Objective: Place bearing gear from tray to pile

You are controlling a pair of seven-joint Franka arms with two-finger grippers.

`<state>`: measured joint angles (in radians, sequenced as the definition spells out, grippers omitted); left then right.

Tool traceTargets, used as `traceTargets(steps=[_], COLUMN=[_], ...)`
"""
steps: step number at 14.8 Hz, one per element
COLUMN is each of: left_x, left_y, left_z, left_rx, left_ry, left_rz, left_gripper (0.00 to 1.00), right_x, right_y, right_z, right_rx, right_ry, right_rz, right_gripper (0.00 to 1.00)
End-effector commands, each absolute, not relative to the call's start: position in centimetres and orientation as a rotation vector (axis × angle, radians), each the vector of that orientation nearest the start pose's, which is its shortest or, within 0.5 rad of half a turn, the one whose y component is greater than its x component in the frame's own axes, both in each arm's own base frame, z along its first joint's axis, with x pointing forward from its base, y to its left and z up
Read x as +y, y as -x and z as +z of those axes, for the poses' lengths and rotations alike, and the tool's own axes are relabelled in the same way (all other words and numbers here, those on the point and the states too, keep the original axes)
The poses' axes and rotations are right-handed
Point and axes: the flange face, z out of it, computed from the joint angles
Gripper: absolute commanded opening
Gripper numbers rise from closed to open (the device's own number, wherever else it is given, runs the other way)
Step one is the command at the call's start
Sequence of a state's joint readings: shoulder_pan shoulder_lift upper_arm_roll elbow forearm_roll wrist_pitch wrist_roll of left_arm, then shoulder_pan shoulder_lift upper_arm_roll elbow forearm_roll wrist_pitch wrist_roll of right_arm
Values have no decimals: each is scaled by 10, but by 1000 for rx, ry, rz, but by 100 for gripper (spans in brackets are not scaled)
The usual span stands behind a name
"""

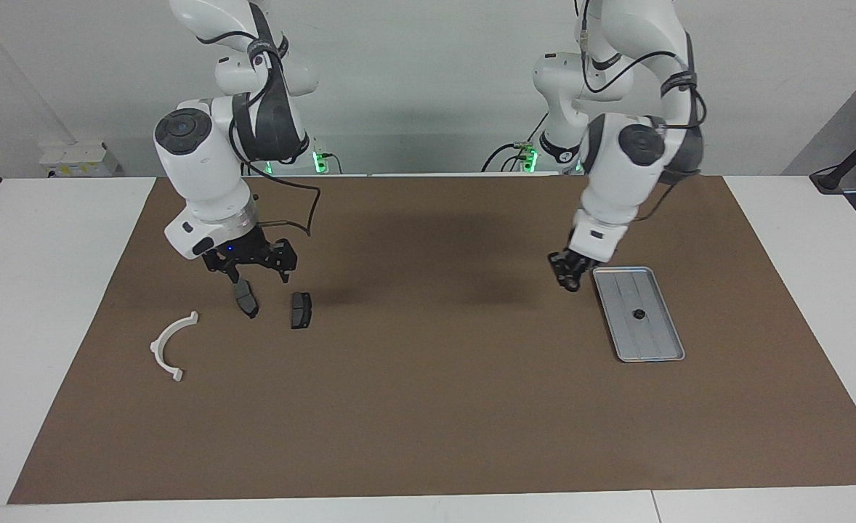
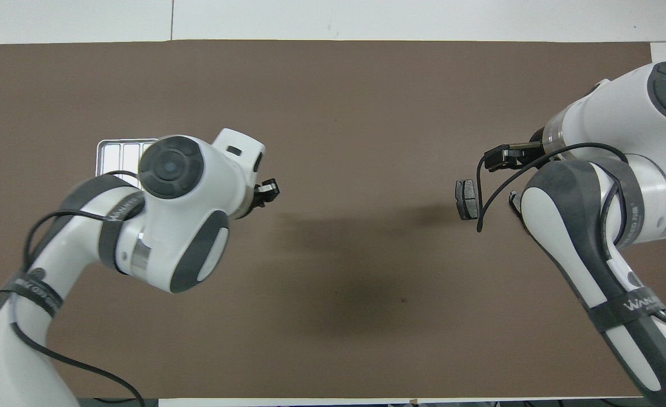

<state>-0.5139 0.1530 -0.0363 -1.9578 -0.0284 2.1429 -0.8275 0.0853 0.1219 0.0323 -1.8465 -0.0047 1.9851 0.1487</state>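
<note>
The silver tray [image 1: 657, 341] lies on the brown mat at the left arm's end; one corner of it shows in the overhead view [image 2: 119, 154]. A small dark bearing gear [image 1: 638, 314] sits in the middle of the tray. My left gripper [image 1: 569, 276] hangs low over the mat beside the tray's corner nearest the robots. The pile is at the right arm's end: two dark brake pads [image 1: 245, 299] [image 1: 301, 310] and a white half-ring bracket [image 1: 172, 343]. My right gripper [image 1: 259, 277] is open well above the two pads and holds nothing.
The brown mat [image 1: 428, 407] covers most of the white table. In the overhead view the left arm covers most of the tray, and the right arm covers the bracket and one pad; the other pad [image 2: 467, 199] shows.
</note>
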Motion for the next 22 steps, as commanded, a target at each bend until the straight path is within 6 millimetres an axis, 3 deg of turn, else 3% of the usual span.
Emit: traceTargets(steps=[1,3,8,9,10,11,13,15,17,19,20,22], left_x=[-371,-378,-374,-374,-373,-370,-360,-319,-240,-141,-97,-31], left_y=[-500,-508,-507,-507,-507,-509,-517,-533,-558,-583,-592,-596], left_z=[331,315,304,303,303,305,318,361,400,420,421,417], left_rx=[-568,-603,-602,-605,-605,-595,-607,-621,-461,-319,-273,-157], left_ry=[3126,3138,3133,3133,3132,3126,3124,3117,3117,3124,3124,3129], left_rz=[-26,-79,-83,-83,-81,-76,-89,-102,-75,-77,-74,-76], left_gripper=[0,0,0,10,61,100,100,100,100,100,100,100], right_x=[65,65,61,60,60,61,65,68,74,109,136,193], right_y=[-592,-592,-593,-593,-592,-592,-592,-592,-591,-587,-585,-578], right_z=[461,461,461,461,460,460,460,460,461,460,458,448], right_rx=[66,69,81,84,84,82,75,72,91,207,257,363], right_ry=[3114,3113,3113,3112,3112,3112,3112,3112,3111,3102,3089,3062], right_rz=[-40,-40,-41,-38,-36,-36,-35,-35,-39,-41,-72,-93], right_gripper=[100,100,100,100,100,100,100,100,100,100,100,100])
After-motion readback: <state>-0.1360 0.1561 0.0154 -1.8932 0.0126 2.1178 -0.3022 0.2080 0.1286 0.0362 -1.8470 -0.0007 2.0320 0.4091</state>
